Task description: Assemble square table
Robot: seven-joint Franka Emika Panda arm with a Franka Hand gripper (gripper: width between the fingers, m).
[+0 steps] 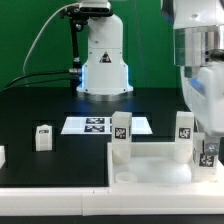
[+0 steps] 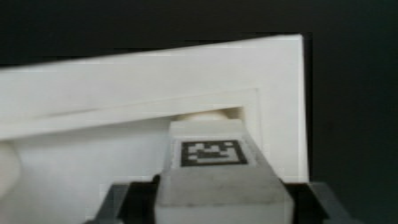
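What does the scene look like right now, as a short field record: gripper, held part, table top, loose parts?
gripper: closed on a short chunky white plastic leg with a black-and-white tag
table top: flat white square plastic top, two legs upright on it
held leg position: at the top's corner on the exterior view's right
loose parts: one white tagged leg lying on the black table
marker board: flat behind the top

Tabletop: black. Square top: plain white. Legs: white, each carrying a black-and-white square tag. Marker board: white with black tags. Backdrop: green. Wrist view: white leg, black-bordered tag, dark claw fingers.
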